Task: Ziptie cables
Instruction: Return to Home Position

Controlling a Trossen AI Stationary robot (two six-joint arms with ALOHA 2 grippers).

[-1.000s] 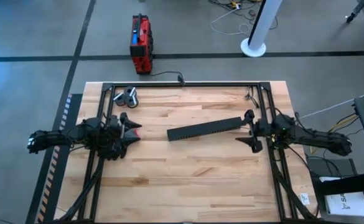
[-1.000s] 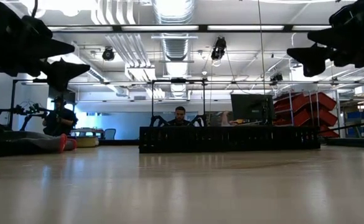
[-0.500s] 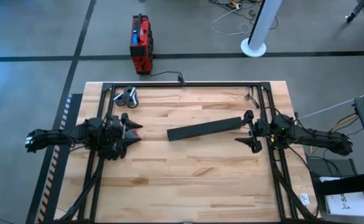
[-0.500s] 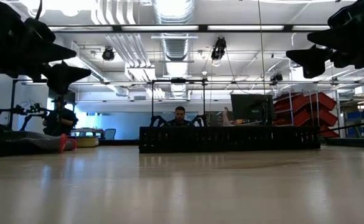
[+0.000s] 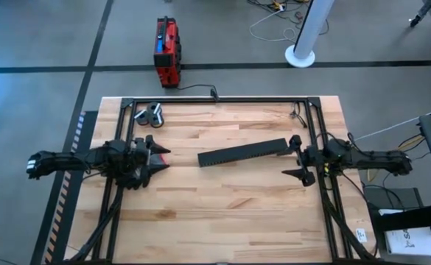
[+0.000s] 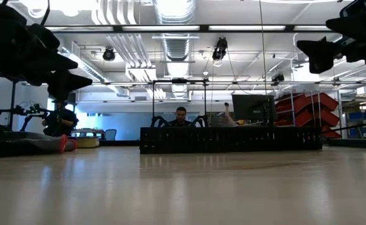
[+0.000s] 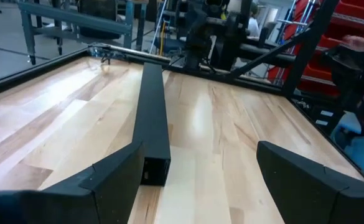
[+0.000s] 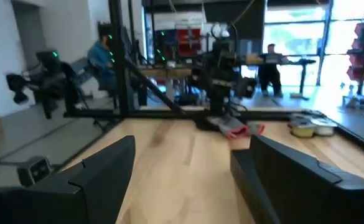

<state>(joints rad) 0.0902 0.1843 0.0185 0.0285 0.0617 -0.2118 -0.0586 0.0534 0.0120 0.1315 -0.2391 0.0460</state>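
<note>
Left gripper (image 5: 162, 157): fingers spread wide, gripping nothing, touching nothing, hanging above the table (image 5: 222, 213). Right gripper (image 5: 292, 157): likewise spread wide, empty, clear of the wood. Between them I see the black duct (image 5: 243, 152) lying flat with its lid on. One end is just beside the right gripper, the other near the left one but apart from it. Cables: none that I can see on the duct.

Duct (image 5: 243, 152) lies slantwise mid-table (image 5: 222, 213), left gripper (image 5: 163, 157) off its left end, right gripper (image 5: 294, 157) just beside its right end; rolls of tape near far-left corner; box (image 5: 166, 51) on floor behind.
</note>
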